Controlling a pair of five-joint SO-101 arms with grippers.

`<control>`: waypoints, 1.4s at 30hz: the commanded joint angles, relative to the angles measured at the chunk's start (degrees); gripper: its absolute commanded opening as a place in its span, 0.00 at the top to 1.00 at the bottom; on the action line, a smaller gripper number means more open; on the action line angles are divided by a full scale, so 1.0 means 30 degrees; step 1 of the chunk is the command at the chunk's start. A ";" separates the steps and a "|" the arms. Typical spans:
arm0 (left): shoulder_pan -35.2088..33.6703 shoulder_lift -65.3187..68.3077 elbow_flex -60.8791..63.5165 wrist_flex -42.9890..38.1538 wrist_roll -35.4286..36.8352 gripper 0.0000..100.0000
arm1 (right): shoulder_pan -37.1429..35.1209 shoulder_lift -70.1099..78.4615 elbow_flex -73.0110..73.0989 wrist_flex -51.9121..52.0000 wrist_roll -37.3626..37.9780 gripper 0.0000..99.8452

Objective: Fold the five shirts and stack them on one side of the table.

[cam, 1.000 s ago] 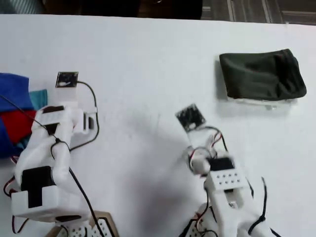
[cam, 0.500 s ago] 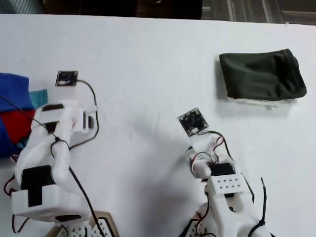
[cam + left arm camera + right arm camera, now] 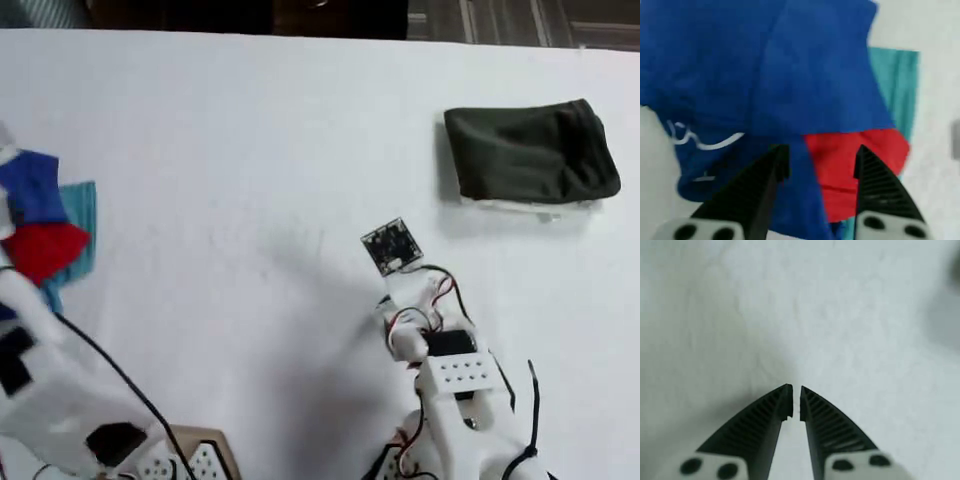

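Note:
A loose pile of shirts lies at the table's left edge: a blue shirt (image 3: 35, 188) (image 3: 790, 75), a red shirt (image 3: 45, 248) (image 3: 860, 160) and a teal shirt (image 3: 82, 215) (image 3: 900, 85) under them. My left gripper (image 3: 822, 152) hovers open above the pile, over the seam where blue meets red. The left arm (image 3: 40, 370) stands at the front left corner. A folded dark green shirt (image 3: 528, 152) rests at the right rear on a thin pale layer (image 3: 530, 208). My right gripper (image 3: 795, 390) is shut on nothing, above bare table; its arm (image 3: 450, 370) is at the front right.
The white table (image 3: 280, 140) is bare between the pile and the folded shirt. A cardboard piece (image 3: 205, 450) sits at the front edge by the left arm's base. Loose cables (image 3: 120, 375) trail from both arms.
The left arm has swung left, from just right of the shirt pile to over it. The right arm drew back slightly towards the front edge, then held still.

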 commanded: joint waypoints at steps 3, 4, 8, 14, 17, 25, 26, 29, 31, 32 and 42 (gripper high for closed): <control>-0.2286 0.5392 -0.9451 0.3487 -0.0322 0.77 | 0.0278 -0.0542 -0.0088 -0.0366 -0.0147 0.96; -0.2374 0.6359 -1.1150 0.4103 -0.0293 0.77 | 0.0278 -0.0542 -0.0088 -0.0366 -0.0147 0.96; -0.2374 1.0051 -1.7392 0.5802 -0.0293 0.77 | 0.0278 -0.0542 -0.0088 -0.0366 -0.0147 0.96; -0.2139 1.5121 -2.2901 0.7560 -0.0440 0.77 | 0.0278 -0.0542 0.0029 -0.0366 -0.0147 0.96; -0.2110 1.6703 -2.4923 0.8821 -0.0440 0.77 | 0.0249 -0.0542 0.0029 -0.0366 -0.0147 0.96; -0.0938 1.6205 -2.8557 1.1165 -0.0293 0.96 | 0.0249 -0.0542 0.0088 -0.0747 -0.0147 0.96; -0.0703 1.5736 -2.8322 1.1165 -0.0293 0.98 | 0.0249 -0.0542 0.0088 -0.0747 -0.0147 0.96; 0.0293 1.4212 -2.8176 1.1194 0.0557 0.97 | 0.0249 -0.0542 0.0088 -0.0747 -0.0147 0.96; 0.1055 1.2923 -2.8029 1.1253 0.1495 0.98 | 0.0249 -0.0542 0.0088 -0.0747 -0.0147 0.96; 0.1465 1.2337 -2.8029 1.1253 0.1817 0.98 | 0.0249 -0.0542 0.0088 -0.0747 -0.0147 0.96; 0.7326 0.4278 -2.1172 1.1253 0.3399 0.98 | 0.0249 -0.0542 0.0117 -0.0747 -0.0147 0.96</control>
